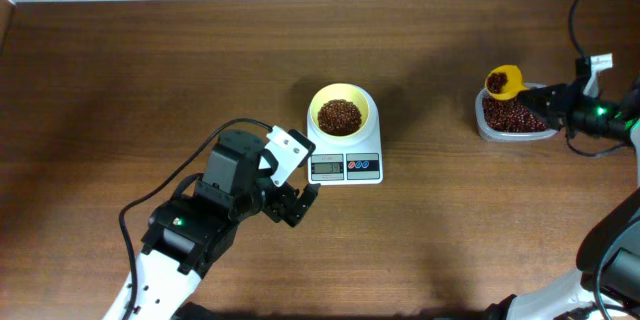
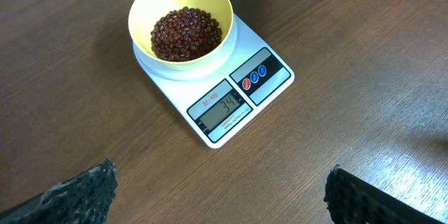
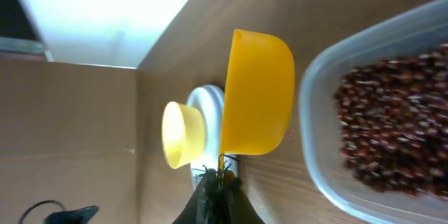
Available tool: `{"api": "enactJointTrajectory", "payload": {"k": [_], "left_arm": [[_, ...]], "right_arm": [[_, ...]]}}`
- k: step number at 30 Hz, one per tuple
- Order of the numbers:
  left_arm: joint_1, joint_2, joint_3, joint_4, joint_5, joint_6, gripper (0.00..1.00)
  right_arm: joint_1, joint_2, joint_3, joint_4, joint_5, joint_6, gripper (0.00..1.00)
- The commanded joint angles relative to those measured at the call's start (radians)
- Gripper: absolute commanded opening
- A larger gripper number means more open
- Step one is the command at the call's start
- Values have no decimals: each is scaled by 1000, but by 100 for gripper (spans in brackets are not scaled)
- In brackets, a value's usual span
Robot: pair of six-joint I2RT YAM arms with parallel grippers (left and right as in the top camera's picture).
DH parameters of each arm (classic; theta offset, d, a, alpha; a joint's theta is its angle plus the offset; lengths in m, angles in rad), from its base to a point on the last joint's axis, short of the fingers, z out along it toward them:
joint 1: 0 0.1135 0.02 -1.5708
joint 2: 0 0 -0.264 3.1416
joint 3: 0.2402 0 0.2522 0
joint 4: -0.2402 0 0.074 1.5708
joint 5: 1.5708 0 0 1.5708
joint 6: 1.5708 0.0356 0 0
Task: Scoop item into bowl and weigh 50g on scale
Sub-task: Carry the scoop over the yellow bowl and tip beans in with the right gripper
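The pale yellow bowl (image 1: 340,112) holds a heap of red beans (image 2: 186,33) and stands on the white scale (image 1: 345,165); the display reads 34 in the left wrist view. My left gripper (image 1: 298,203) is open and empty, just left of the scale's front. My right gripper (image 3: 218,179) is shut on the handle of a yellow scoop (image 1: 504,82) with beans in it, held over the left end of the clear container (image 1: 487,120) of beans (image 3: 395,119). The bowl (image 3: 183,134) and scale also show in the right wrist view.
Brown wooden table (image 1: 150,80). A black cable (image 1: 580,10) loops above the right arm at the far right. A pale wall edge runs along the table's back.
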Motion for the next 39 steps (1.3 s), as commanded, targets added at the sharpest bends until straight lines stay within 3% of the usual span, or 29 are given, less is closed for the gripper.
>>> {"api": "enactJointTrajectory", "payload": {"k": [1, 16, 28, 39], "left_arm": [[-4, 1, -8, 1, 14, 17, 99], [-4, 1, -8, 1, 14, 16, 99], [-4, 1, -8, 1, 14, 16, 99], [-4, 1, -8, 1, 14, 16, 99]], "right_arm": [[1, 8, -13, 0, -96, -17, 4], [328, 8, -13, 16, -95, -13, 4], [555, 8, -13, 200, -86, 51, 4], [687, 8, -13, 251, 206, 68, 4]]}}
